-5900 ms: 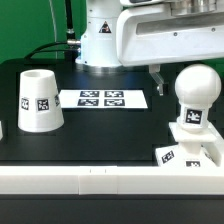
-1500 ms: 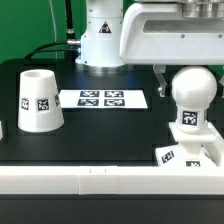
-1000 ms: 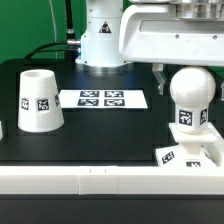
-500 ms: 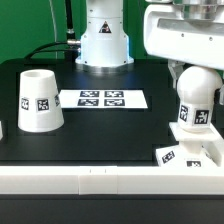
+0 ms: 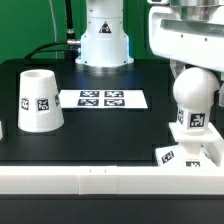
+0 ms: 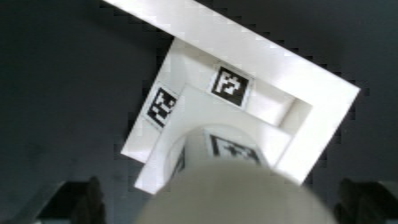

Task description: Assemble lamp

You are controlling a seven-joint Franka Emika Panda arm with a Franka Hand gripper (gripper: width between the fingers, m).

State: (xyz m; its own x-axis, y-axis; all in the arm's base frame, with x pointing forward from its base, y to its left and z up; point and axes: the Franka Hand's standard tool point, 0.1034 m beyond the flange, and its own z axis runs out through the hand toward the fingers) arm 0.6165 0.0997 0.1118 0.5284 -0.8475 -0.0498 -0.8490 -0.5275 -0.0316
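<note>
At the exterior view's left, the shade (image 5: 38, 100) stands narrow end up on the worktop (image 5: 100, 135), well apart from everything else. The marker board (image 5: 103, 99) lies just beside it toward the middle.

Your concern is at the exterior view's right. There the bulb (image 5: 196, 97) stands upright on the base (image 5: 188, 153), with its long axis vertical. The gripper (image 6: 217, 205) is down at the bulb's head.

In the wrist view the jaws are spread, one to each side of the bulb's rounded head. Dark gaps show on both sides, but the gripper has the head between its fingers and turns it.

You likely need to keep turning the bulb about that vertical axis, staying centred.
</note>
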